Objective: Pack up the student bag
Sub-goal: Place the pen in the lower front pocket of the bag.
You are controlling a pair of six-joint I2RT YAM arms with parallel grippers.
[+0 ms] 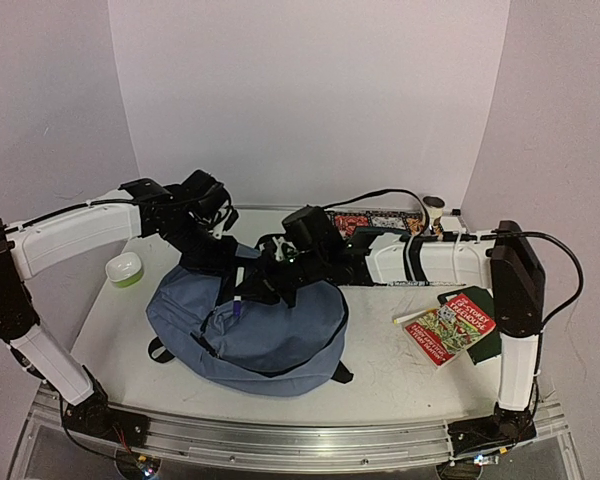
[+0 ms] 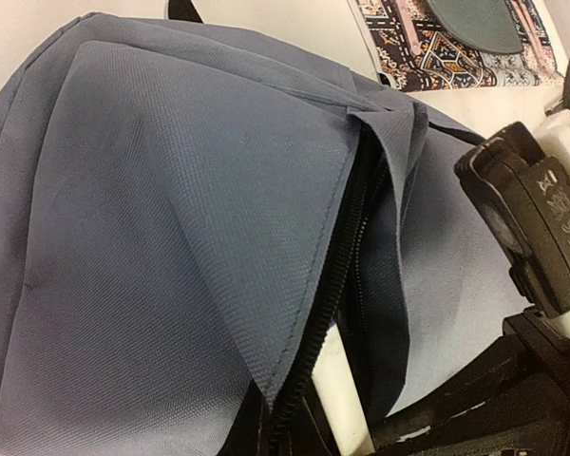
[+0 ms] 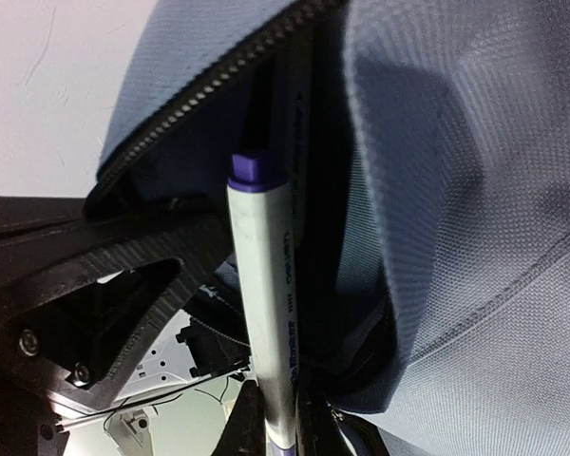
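At the student bag's (image 3: 456,190) open zipper (image 3: 190,100), right fingers (image 3: 242,427) pinch a pen (image 3: 266,304).

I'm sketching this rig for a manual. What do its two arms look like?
The left arm and right arm both have smooth white shell links joined by boxy black joints, with black wrist ends and black bases. Thin black cables loop along them. Black straps band the right arm's white forearm.

Top camera looks down from behind; both wrist cameras (very close) share the student bag (image 2: 171,247).
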